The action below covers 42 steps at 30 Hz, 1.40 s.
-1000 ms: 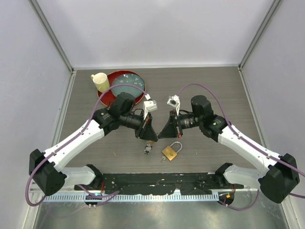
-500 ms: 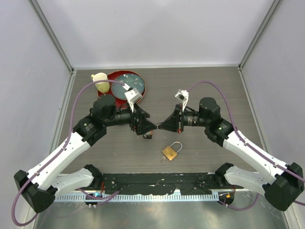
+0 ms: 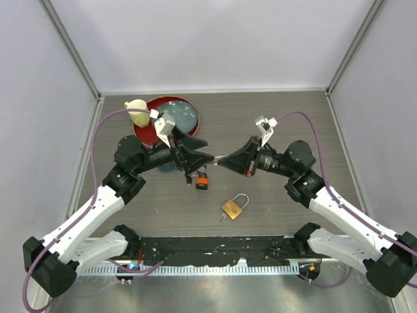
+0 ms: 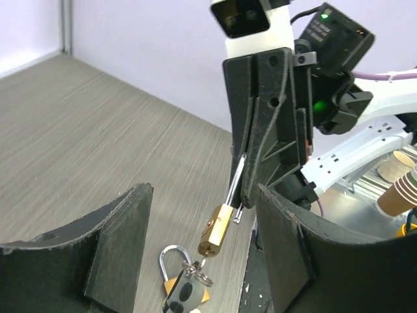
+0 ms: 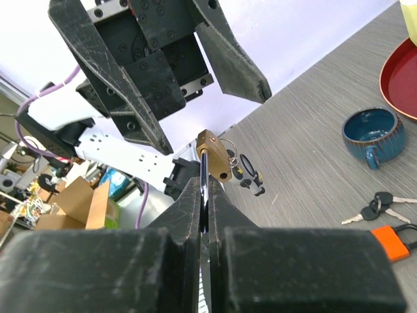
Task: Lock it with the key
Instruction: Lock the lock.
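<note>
A small brass padlock [image 4: 217, 229] hangs in the air between the two arms. My right gripper [image 5: 204, 179] is shut on its silver shackle and holds it out toward the left arm [image 3: 221, 162]. The key [image 4: 204, 261] sits in the bottom of the lock body, mostly hidden. Its ring and a black-and-white fob [image 5: 251, 171] dangle below. My left gripper [image 4: 203, 195] is open, its fingers standing either side of the padlock without touching it [image 3: 207, 151].
A second brass padlock [image 3: 233, 207] lies on the table near the front. Spare keys [image 5: 374, 205] and an orange padlock [image 3: 202, 183] lie beside a blue cup [image 5: 368, 129]. A red plate [image 3: 189, 111] and a cream cup [image 3: 138, 112] stand at the back left.
My left gripper was shut lower down; it has opened, risen and drawn back left. The right gripper has lifted, still shut on the shackle.
</note>
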Tool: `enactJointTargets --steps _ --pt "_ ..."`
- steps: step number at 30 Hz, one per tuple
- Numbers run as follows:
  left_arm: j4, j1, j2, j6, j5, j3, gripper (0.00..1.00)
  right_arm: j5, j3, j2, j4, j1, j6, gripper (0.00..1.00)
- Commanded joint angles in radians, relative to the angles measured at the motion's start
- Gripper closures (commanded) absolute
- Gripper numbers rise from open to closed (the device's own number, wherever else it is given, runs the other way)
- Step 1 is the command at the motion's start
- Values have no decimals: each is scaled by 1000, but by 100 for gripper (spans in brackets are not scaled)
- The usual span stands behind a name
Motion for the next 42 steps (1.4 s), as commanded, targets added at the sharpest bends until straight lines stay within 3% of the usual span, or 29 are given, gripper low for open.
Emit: enactJointTargets --steps 1,13,19,25,30,35,42 --pt "203 6 11 -19 109 -10 34 36 21 -34 112 -6 58 99" --pt "147 7 -26 53 115 -57 39 27 33 -38 133 -30 99 99" --pt "182 7 -27 40 119 -76 55 22 30 -41 136 -32 104 99" --pt "240 7 5 17 145 -74 57 22 30 -47 136 -32 105 99" --pt "312 7 39 -22 177 -72 71 17 29 -43 143 -33 108 99" --pt "349 7 40 -42 197 -69 98 5 29 -32 146 -33 108 99" --pt "363 7 3 -51 166 -91 100 5 23 -9 114 -33 94 99"
